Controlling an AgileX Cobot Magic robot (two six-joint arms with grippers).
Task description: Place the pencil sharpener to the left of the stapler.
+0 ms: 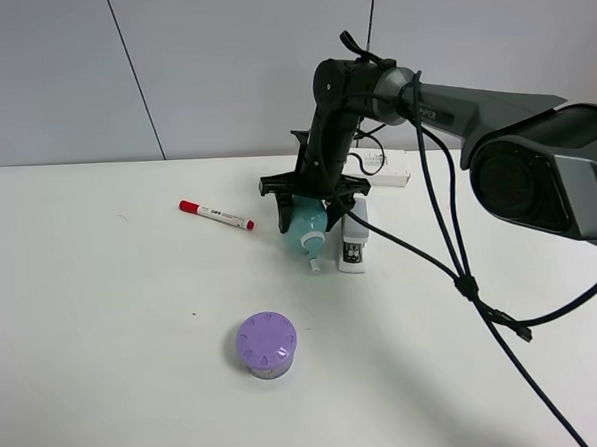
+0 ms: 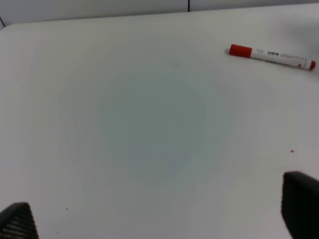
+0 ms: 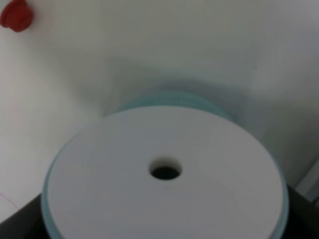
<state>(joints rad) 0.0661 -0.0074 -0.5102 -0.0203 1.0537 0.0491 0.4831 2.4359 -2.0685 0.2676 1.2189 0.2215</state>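
The teal pencil sharpener (image 1: 304, 228) hangs tilted under my right gripper (image 1: 308, 211), which is shut on it, its white ring and crank (image 1: 313, 255) pointing down toward the table. It sits just left of the grey and white stapler (image 1: 353, 239), close beside it. In the right wrist view the sharpener's white end face (image 3: 164, 174) with a centre hole fills the picture, a teal rim around it. My left gripper (image 2: 159, 219) stands open over bare table, only its dark fingertips (image 2: 300, 206) showing.
A red-capped marker (image 1: 216, 216) lies left of the sharpener, also in the left wrist view as the marker (image 2: 271, 57). A purple ridged container (image 1: 266, 345) stands nearer the front. A flat white box (image 1: 381, 169) lies behind the stapler. Black cables (image 1: 461, 275) trail from the right arm.
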